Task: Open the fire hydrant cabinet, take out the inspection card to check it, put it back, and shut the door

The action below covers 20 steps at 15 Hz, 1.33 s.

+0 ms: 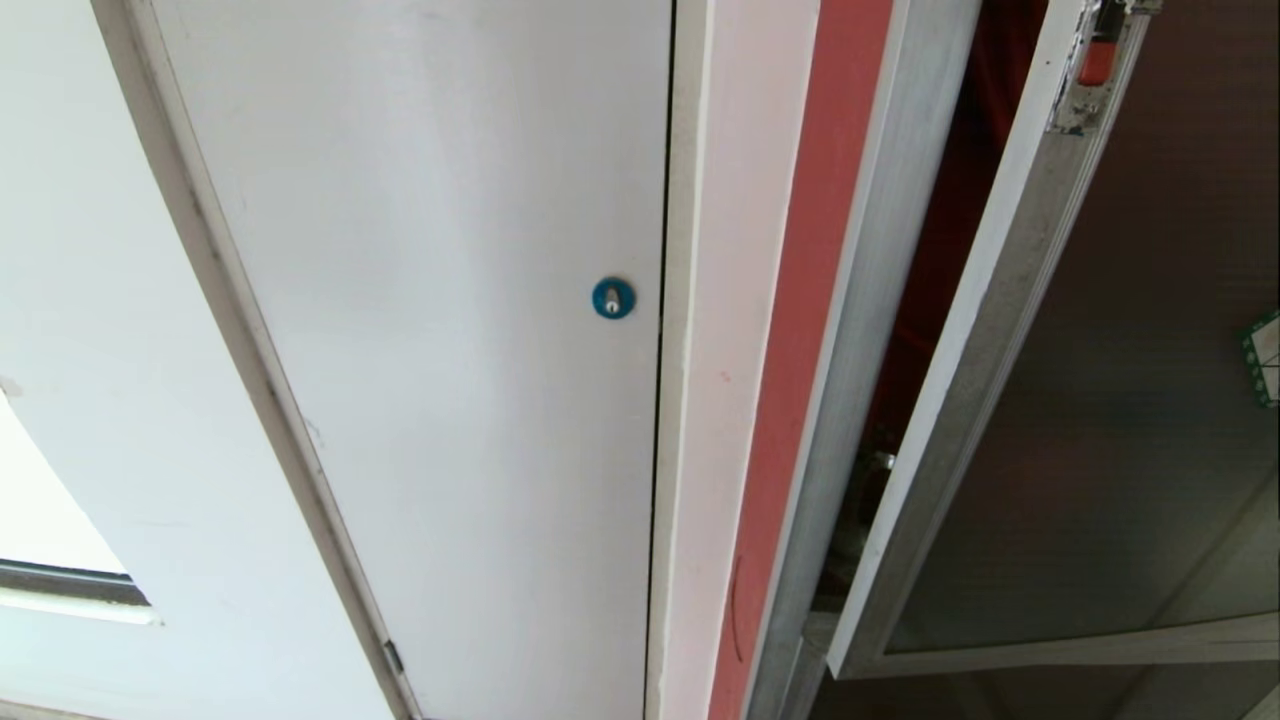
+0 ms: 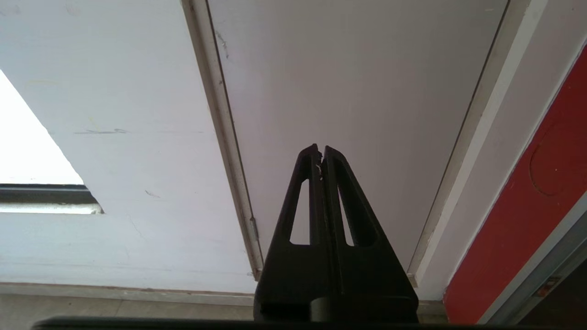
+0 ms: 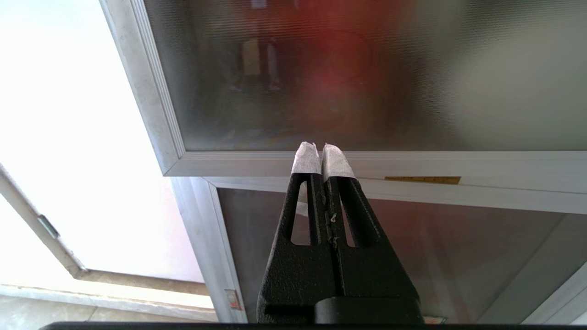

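The fire hydrant cabinet [image 1: 850, 400] has a brushed aluminium frame at the right of the head view. Its door [image 1: 1130, 400], dark tinted glass in an aluminium frame, stands ajar, with a dark red gap [image 1: 950, 230] between it and the frame. A small red latch [image 1: 1098, 60] sits high on the door's edge. My right gripper [image 3: 319, 145] is shut and empty, its white-taped tips close before the door's bottom rail [image 3: 458, 162]. My left gripper [image 2: 320, 149] is shut, empty and parked facing the white panel door [image 2: 357, 82]. The inspection card is hidden. Neither arm shows in the head view.
The plain white panel door [image 1: 450, 350] with a round blue lock [image 1: 613, 298] fills the left. A red wall strip [image 1: 800, 400] runs between it and the cabinet. A green-bordered sticker [image 1: 1265, 355] shows at the right edge. A smaller dark pane [image 3: 458, 256] lies below the door.
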Motion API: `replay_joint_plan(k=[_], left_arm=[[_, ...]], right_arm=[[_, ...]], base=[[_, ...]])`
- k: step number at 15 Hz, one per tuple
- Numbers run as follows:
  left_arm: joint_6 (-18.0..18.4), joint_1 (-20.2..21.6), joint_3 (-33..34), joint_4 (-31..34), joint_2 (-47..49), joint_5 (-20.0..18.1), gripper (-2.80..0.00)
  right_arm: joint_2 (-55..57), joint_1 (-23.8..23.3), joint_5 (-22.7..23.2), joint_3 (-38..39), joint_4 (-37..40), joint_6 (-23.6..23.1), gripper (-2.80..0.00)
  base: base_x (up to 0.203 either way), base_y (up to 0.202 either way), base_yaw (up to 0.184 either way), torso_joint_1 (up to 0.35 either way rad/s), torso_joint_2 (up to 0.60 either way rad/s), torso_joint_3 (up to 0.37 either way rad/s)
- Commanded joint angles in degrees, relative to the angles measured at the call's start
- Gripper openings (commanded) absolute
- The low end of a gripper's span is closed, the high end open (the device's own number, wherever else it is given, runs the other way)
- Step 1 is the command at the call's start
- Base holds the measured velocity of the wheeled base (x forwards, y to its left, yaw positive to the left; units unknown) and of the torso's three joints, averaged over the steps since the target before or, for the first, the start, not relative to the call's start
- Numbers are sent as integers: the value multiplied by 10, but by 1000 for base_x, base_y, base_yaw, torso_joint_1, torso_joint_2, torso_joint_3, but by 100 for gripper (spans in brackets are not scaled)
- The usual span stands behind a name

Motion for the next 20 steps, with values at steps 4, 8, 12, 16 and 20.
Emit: replay_joint_plan(k=[4, 8, 12, 16, 20], left_arm=[[0, 0, 7, 0, 0, 0, -280], [0, 0, 7, 0, 0, 0, -280], [-1, 0, 7, 0, 0, 2, -280], [-4, 0, 6, 0, 0, 6, -280], [-4, 0, 6, 0, 0, 6, -280]], right_arm=[[1, 0, 0, 2, 0, 0, -280], [1, 0, -1, 2, 0, 0, -280], [1, 0, 0, 2, 0, 0, -280], [1, 0, 0, 2, 0, 0, -280], [1, 0, -1, 2, 0, 0, -280]], base=[[0, 0, 0, 0, 0, 0], [0, 0, 0, 0, 0, 0], [0, 0, 0, 0, 0, 0], [0, 0, 0, 0, 0, 0], [0, 0, 0, 0, 0, 0]])
